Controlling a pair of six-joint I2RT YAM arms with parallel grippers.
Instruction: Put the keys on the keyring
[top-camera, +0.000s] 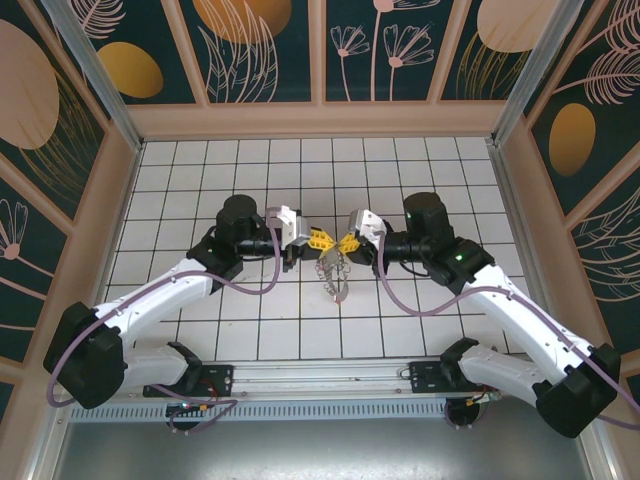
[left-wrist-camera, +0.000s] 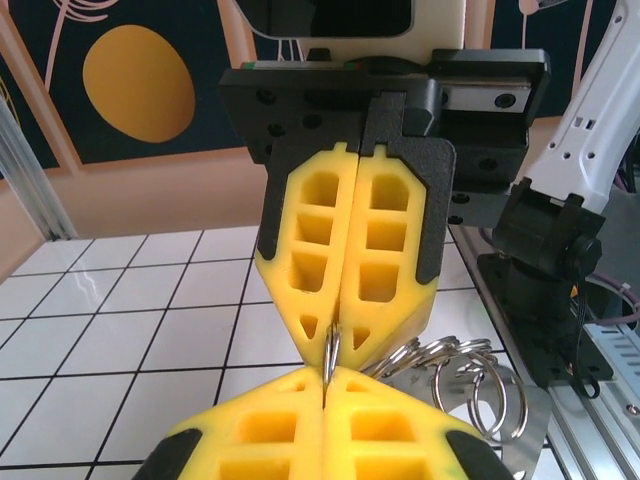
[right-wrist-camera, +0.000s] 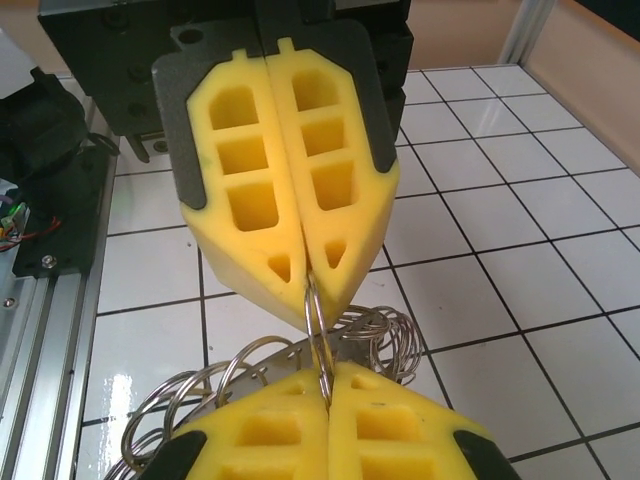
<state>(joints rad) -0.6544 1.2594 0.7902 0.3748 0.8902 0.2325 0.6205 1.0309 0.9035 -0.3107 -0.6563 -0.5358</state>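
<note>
**White-tiled bench (top-camera: 200, 180): keyring (left-wrist-camera: 331, 352) pinched from both sides**

Left claw (top-camera: 318, 240) and right claw (top-camera: 346, 243) meet tip to tip above the middle of the bench. Each has its yellow fingers (right-wrist-camera: 270, 430) pressed together on the same thin loop of the keyring. Seen from either wrist, the loop runs straight from one closed seam into the other. Just beside the tips a bunch of silvery rings (top-camera: 335, 275) hangs off it over the tiles (single keys are too tangled to tell apart). Dark patterned walls (top-camera: 260, 45) stand around the bench.
</note>
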